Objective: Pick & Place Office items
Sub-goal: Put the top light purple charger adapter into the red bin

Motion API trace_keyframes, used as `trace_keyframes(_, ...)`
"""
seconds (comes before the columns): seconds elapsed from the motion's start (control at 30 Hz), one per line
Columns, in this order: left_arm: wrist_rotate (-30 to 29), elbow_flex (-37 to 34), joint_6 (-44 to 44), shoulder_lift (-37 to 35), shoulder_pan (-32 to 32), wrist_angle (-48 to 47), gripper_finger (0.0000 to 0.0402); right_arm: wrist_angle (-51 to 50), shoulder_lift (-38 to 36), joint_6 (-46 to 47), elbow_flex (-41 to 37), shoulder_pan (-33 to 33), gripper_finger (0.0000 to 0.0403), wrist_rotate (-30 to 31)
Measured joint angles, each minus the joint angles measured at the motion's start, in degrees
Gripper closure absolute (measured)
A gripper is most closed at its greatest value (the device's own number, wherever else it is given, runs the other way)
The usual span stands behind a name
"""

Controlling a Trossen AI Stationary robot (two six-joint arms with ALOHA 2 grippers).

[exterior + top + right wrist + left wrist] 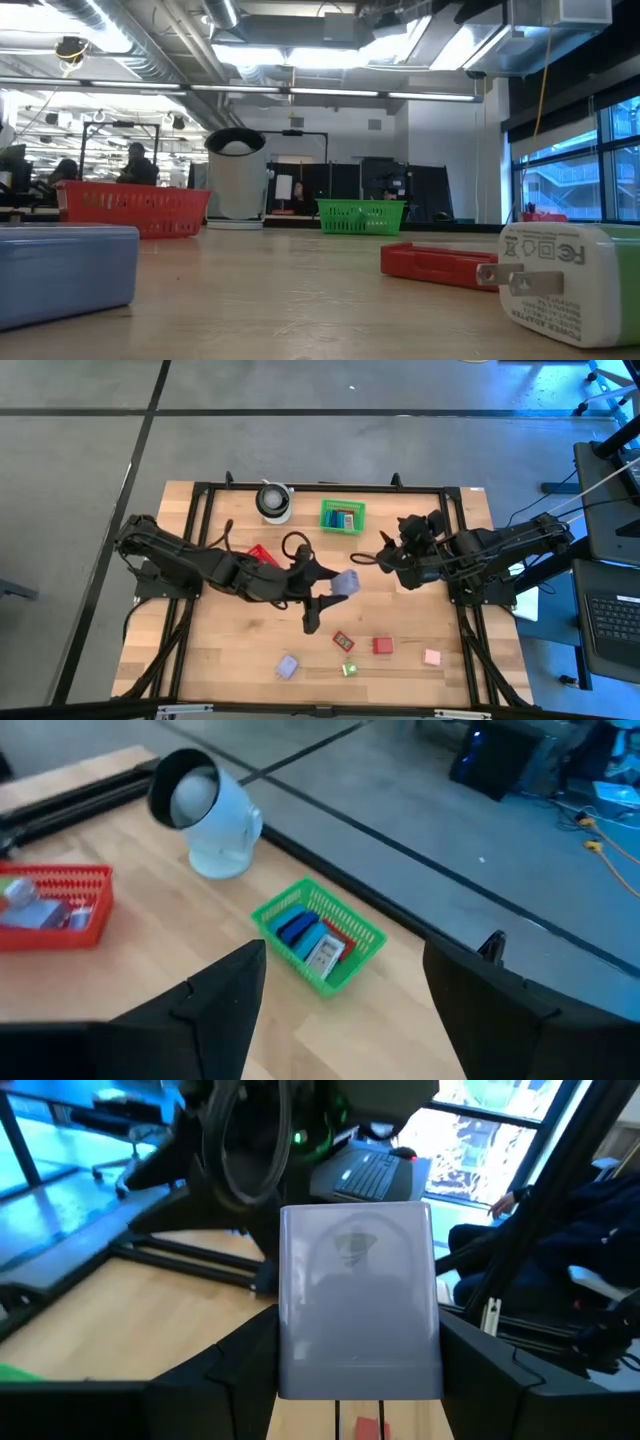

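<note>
The left gripper [338, 588] sits at the centre of the high view with a lavender block [346, 583] pinched between its fingers, and the left wrist view confirms it: the lavender block [358, 1313] fills the middle of the frame, dark fingers [232, 1370] pressed to both its flanks, clear of the wood below. This looks like the carry step, and the sensible way to do it is to keep the block level and high enough to clear a basket rim, then let go only once it is squarely over the opening (which basket it belongs in I cannot tell). The green basket [342, 515] lies above centre in the high view, already holding a few pieces; the red basket [262, 555] is half hidden under the left arm, left of centre. That arm reaches in from the left edge, stretched high and long above the table. The right gripper [384, 556] hovers right of centre, jaws apart and empty, looking down on the green basket [320, 935]. Loose on the table at lower centre wait another lavender piece [287, 666], two red pieces [344, 642] [382, 646], a green piece [350, 668] and a pink piece [432, 657].
</note>
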Motion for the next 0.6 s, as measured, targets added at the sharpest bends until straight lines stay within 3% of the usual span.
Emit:
trace_keyframes(0.13,0.0,0.0,1.3,-1.8,0.0,-1.8,0.0187,0.0,0.0,0.1,0.0,-1.5,0.0129,0.1)
trace_keyframes(0.23,0.0,0.0,-1.1,-3.4,0.8,-9.4,0.0187,0.0,0.0,0.2,0.0,-2.7,0.0129,-0.3)
trace_keyframes(0.43,-0.2,0.0,-13.5,-6.4,4.9,-36.5,0.0187,0.3,0.0,0.2,0.0,-5.6,0.0129,-0.3)
trace_keyframes(0.6,3.9,-2.5,-22.1,-6.4,7.6,-57.6,0.0187,0.8,0.0,0.2,0.0,-8.3,0.0129,-0.3)
